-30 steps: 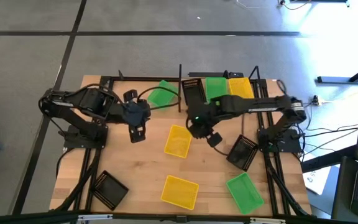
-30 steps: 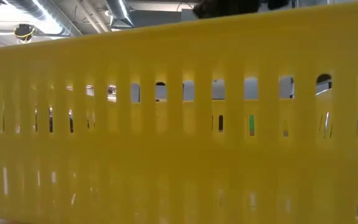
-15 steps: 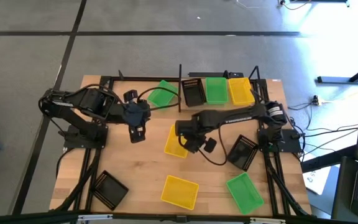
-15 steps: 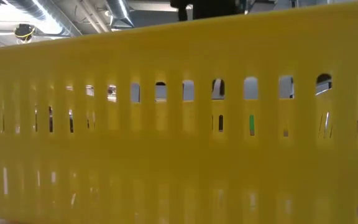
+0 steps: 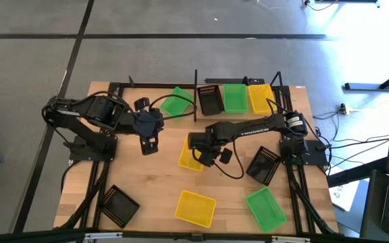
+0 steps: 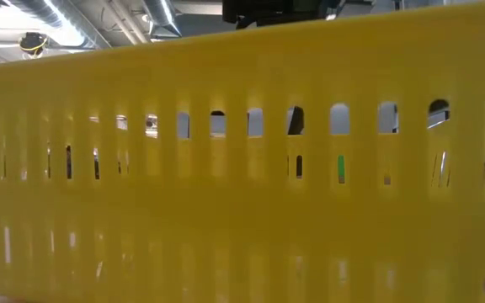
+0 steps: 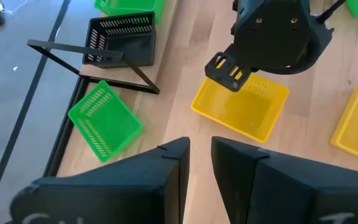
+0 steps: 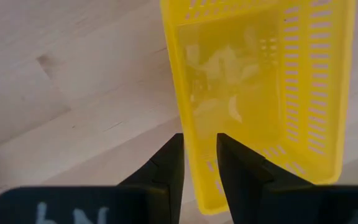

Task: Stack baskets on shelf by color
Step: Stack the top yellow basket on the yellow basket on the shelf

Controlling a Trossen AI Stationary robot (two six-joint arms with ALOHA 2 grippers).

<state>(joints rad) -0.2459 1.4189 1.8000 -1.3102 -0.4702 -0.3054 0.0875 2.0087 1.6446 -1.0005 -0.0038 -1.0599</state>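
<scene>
My right gripper (image 8: pixel 197 163) hangs over the yellow basket (image 5: pixel 192 154) at the middle of the table (image 5: pixel 157 182), its two fingers (image 8: pixel 166 163) straddling one long wall of that basket with a narrow gap between them, not clamped on the plastic as far as I can see; my left gripper (image 7: pixel 199 163) hovers left of centre, fingers parted a little and holding nothing; from its wrist view the right arm's head sits directly above the same yellow basket. On the shelf (image 5: pixel 211 86) at the far edge stand a black basket (image 5: pixel 210 100), a green basket (image 5: pixel 234 97) and a second yellow basket (image 5: pixel 261 98) side by side; another green basket (image 5: pixel 175 102) lies tilted just left of the shelf's middle post. Near the front edge rest a third yellow basket (image 5: pixel 195 207), a green one (image 5: pixel 265 208) and a black one (image 5: pixel 117 204); a further black basket (image 5: pixel 263 165) lies by my right arm's base. The low view is filled by a yellow slotted wall (image 6: pixel 242 168).
</scene>
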